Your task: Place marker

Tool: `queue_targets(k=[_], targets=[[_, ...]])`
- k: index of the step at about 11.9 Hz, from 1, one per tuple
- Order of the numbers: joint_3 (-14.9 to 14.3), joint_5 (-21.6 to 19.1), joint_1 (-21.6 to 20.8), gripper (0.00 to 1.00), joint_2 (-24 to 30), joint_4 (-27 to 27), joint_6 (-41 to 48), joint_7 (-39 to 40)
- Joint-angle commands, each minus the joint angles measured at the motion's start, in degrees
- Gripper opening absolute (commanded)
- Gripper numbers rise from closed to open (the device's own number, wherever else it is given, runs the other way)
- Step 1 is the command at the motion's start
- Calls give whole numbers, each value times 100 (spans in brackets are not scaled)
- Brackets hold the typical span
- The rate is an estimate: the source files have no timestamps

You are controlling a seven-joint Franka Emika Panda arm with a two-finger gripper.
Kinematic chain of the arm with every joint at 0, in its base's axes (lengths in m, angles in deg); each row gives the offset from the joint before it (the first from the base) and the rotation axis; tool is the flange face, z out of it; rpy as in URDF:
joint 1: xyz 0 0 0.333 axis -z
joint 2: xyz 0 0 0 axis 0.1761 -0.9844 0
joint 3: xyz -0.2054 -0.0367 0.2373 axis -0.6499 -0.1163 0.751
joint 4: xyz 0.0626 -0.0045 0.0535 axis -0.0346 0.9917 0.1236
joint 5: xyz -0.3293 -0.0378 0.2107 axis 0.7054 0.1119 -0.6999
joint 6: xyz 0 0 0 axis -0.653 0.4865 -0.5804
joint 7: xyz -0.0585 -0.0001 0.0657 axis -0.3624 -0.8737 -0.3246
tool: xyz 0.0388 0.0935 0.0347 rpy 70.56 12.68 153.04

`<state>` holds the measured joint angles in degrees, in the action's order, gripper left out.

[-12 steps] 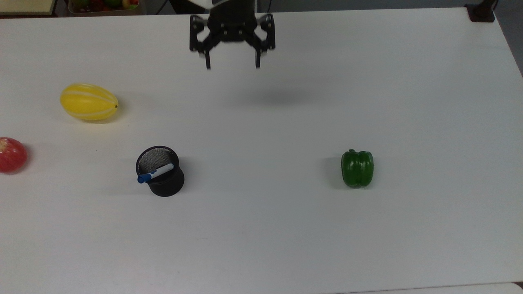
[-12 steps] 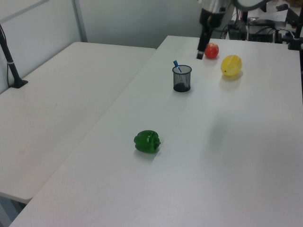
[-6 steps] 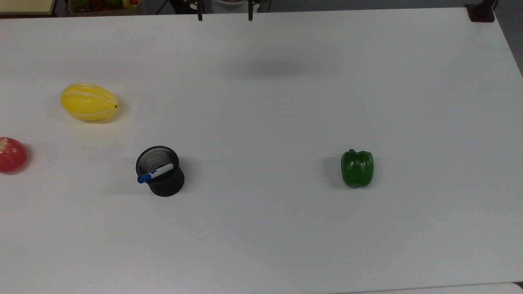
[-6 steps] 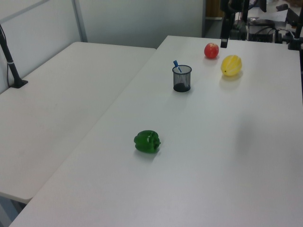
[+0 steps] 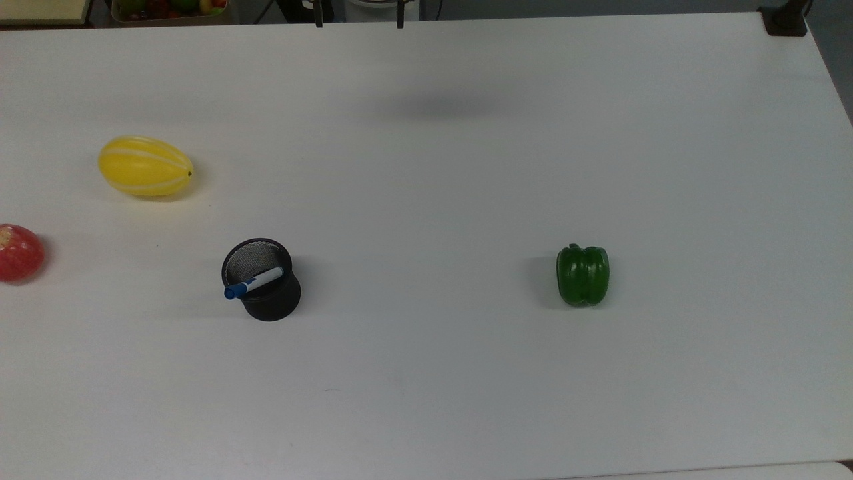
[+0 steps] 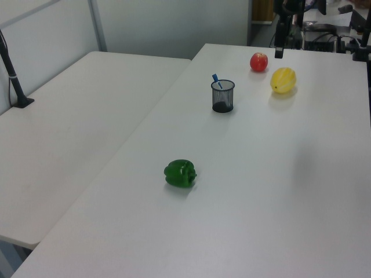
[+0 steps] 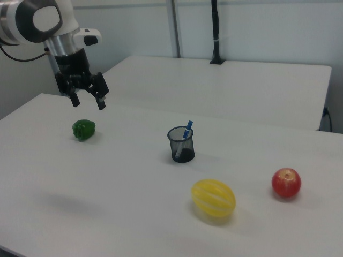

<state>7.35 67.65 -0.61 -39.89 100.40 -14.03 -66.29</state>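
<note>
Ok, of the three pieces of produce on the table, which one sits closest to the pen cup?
The yellow melon. It lies nearer the black mesh cup holding the marker than the red apple at the top view's left edge or the green pepper far off on the other side.

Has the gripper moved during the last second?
Yes. In the top view the gripper has pulled back to the table's far edge, farther from the cup holding the marker.

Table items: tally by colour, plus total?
Yellow: 1, the melon
Red: 1, the apple
Green: 1, the pepper
Black: 1, the mesh cup
White and blue: 1, the marker, standing tilted inside the mesh cup
Total: 5
</note>
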Motion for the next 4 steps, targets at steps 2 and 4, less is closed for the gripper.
queue_targets(k=[2,4], targets=[[-51,-26,135,100,130,52,265,-7],[-60,-26,144,100,121,-97,423,-7]])
